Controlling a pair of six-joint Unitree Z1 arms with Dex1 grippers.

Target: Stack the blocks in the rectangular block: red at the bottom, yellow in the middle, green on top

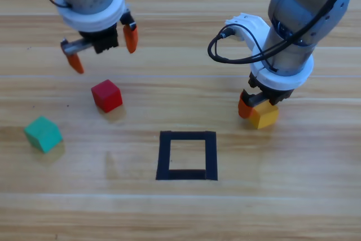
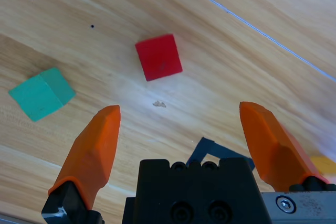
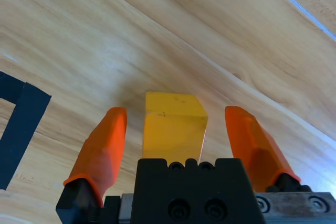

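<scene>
Two wide-open jaws of the right end effector [image 3: 176,129] are straddling the yellow cube [image 3: 173,124] without gripping it (gaps showing on both sides), so closing off-centre is risking knocking it askew.

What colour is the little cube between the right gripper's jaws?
Yellow. The cube sits between the right gripper's open jaws, clearest in the right wrist view.

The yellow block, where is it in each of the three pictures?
High view: the yellow block sits right of middle, under the right gripper.
Left wrist view: only a yellow sliver shows at the right edge, behind the right-hand jaw.
Right wrist view: it sits in the middle, between the open jaws.
Shared landmark: the black tape square, whose corner shows in both wrist views.
</scene>
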